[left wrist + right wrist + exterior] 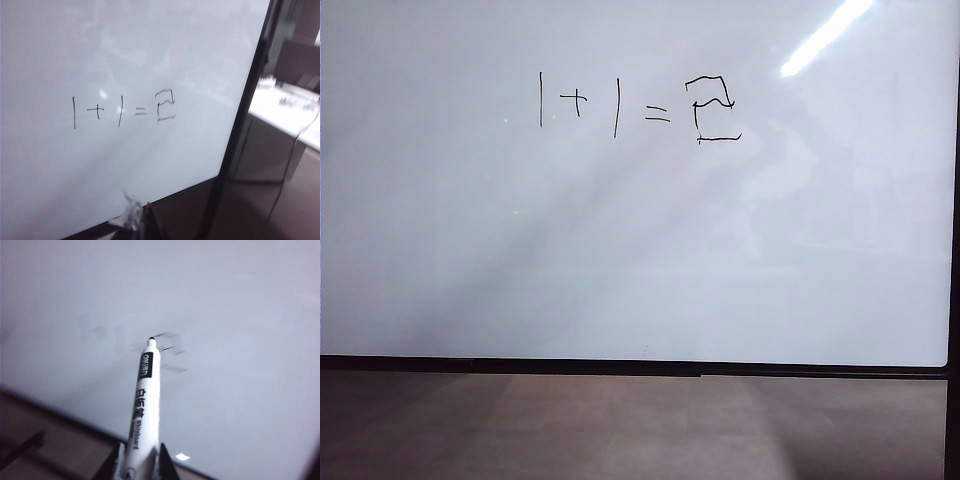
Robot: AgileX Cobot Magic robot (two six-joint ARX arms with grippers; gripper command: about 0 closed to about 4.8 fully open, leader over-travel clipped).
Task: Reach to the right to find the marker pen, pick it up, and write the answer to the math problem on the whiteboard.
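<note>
Straight ahead of the right gripper (139,467), clamped on the marker pen (143,405), whose long axis points tip-first at the written answer (167,351) on the whiteboard (240,315); left gripper (136,220) grip unclear.

"1+1=" on whiteboard (470,250); "deli" on marker pen (145,405)

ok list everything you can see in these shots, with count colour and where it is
whiteboard: one, glossy white with thin black frame, fills most of the exterior view
math problem: one, black handwritten strokes, upper middle of the board
written answer: one, black wobbly figure, just right of the equals bars
floor strip: one, brown, below the board
marker pen: one, whitish barrel, dark tip, tip off the board
left pincer: one, blurred, low by the board's bottom edge, holding nothing visible
right pincer: one, black, shut on the pen
</note>
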